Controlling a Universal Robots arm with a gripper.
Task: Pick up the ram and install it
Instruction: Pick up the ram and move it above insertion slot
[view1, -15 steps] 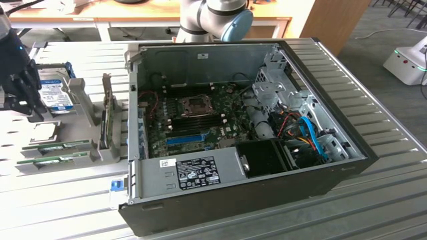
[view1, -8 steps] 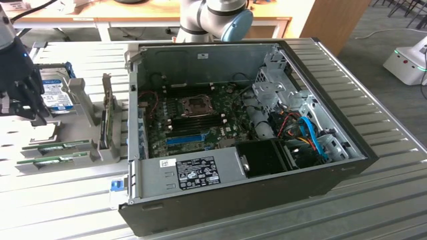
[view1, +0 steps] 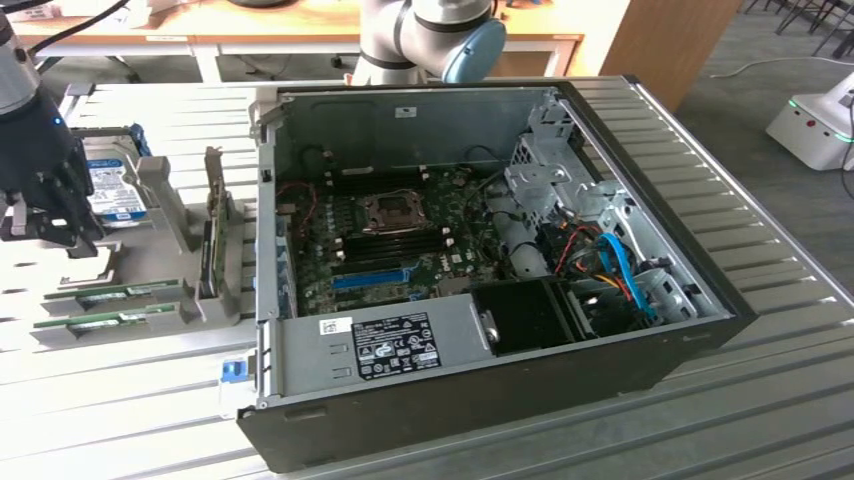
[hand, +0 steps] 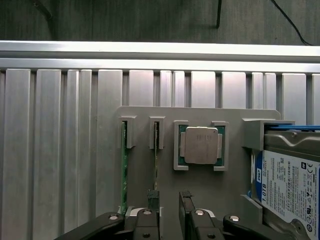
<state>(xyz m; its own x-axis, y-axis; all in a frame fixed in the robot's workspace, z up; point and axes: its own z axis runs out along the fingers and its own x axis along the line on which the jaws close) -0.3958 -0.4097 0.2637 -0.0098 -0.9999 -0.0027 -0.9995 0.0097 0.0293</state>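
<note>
While the jaws hang partly open with nothing in them, the ram (hand: 156, 165) stands on its thin edge in a slot of the gray holder (hand: 200, 190) on the table (hand: 50, 150), and one black fingertip (hand: 152, 196) is right at its end. Another green stick (hand: 124, 170) stands in the slot just beside it, and a silver chip (hand: 201, 145) sits on its other side. The open computer case (view1: 534, 250) sits well apart, toward the exterior view's right.

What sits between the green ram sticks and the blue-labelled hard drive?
A square silver chip in its own frame on the grey holder; the wrist view shows it.
</note>
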